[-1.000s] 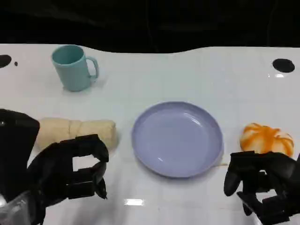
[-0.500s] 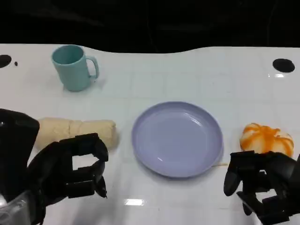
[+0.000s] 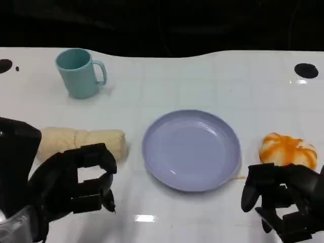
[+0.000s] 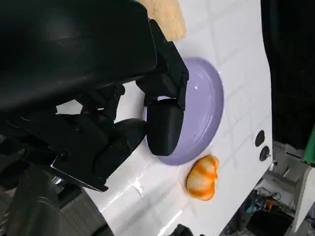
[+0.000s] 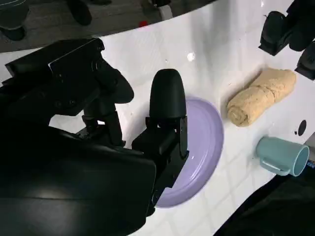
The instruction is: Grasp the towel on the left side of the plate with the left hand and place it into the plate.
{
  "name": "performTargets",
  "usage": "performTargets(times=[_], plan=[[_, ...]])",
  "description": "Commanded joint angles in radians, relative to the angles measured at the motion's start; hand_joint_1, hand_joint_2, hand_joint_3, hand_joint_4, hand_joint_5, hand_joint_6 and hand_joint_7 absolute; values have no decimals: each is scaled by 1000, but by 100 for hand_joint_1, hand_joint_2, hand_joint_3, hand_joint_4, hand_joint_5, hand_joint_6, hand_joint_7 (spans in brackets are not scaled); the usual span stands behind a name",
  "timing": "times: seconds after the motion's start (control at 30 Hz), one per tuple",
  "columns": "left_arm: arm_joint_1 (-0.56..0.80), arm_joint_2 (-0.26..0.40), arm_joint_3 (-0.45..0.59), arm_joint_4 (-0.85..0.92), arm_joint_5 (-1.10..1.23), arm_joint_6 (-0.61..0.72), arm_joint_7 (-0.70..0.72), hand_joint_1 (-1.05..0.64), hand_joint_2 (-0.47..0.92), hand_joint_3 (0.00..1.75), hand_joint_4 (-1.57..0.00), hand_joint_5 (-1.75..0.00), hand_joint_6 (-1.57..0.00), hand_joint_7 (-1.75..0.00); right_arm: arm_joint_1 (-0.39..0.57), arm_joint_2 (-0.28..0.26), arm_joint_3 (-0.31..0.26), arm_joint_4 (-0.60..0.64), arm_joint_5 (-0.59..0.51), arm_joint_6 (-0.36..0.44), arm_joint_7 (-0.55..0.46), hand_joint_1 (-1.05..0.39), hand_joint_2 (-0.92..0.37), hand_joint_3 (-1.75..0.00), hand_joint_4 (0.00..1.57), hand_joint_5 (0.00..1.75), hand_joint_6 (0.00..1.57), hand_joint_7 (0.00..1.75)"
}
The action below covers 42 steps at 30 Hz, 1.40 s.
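Rolled towel point(image 3: 83, 143) lies lengthwise, one end facing the plate point(image 3: 191, 150), left hand point(image 3: 76, 182) hovering near it, fingers nearly closed, holding nothing.

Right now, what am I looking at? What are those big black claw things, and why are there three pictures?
Those black things are a robot's two hands. The left hand and the right hand hang over a white table, and neither one holds anything.

One picture comes from a camera up on the robot, looking down. The other two come from cameras on its wrists, so they look tilted and each hand looks huge up close.

On the table sit a purple plate, a rolled beige towel to the left of it, a teal mug farther back, and an orange and white round thing on the right. The robot's job is to put the towel in the plate.
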Motion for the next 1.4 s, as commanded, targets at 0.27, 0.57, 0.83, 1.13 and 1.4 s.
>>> performTargets(times=[0.27, 0.57, 0.83, 1.13, 1.4], plan=[[25, 107, -97, 9, 274, -342, -9, -29, 87, 38, -50, -97, -65, -30, -6, 0, 13, -3, -4, -9, -13, 6, -60, -106, 69, 168, 68, 143], [-32, 223, -222, 89, 715, -595, 96, -50, 92, 8, -24, -55, -40, 0, -8, 4, 23, 1, -17, -21, -17, 6, -59, -107, 69, 168, 68, 144], [-174, 300, -363, 198, 1064, -597, 37, -61, 92, 4, -14, -38, -20, 0, -7, 5, 23, -4, -15, -15, -17, 6, -59, -106, 70, 168, 68, 143], [-326, 250, -473, 402, 1242, -562, -11, -63, 91, 0, -19, -27, -16, 0, 5, 1, 21, -21, -14, -5, -17, 6, -59, -106, 70, 168, 69, 143], [-471, 180, -529, 696, 1267, -593, 12, -60, 87, 1, -30, -16, -21, -1, 11, 3, 21, -27, -10, -1, -16, 6, -60, -106, 69, 169, 69, 143]])
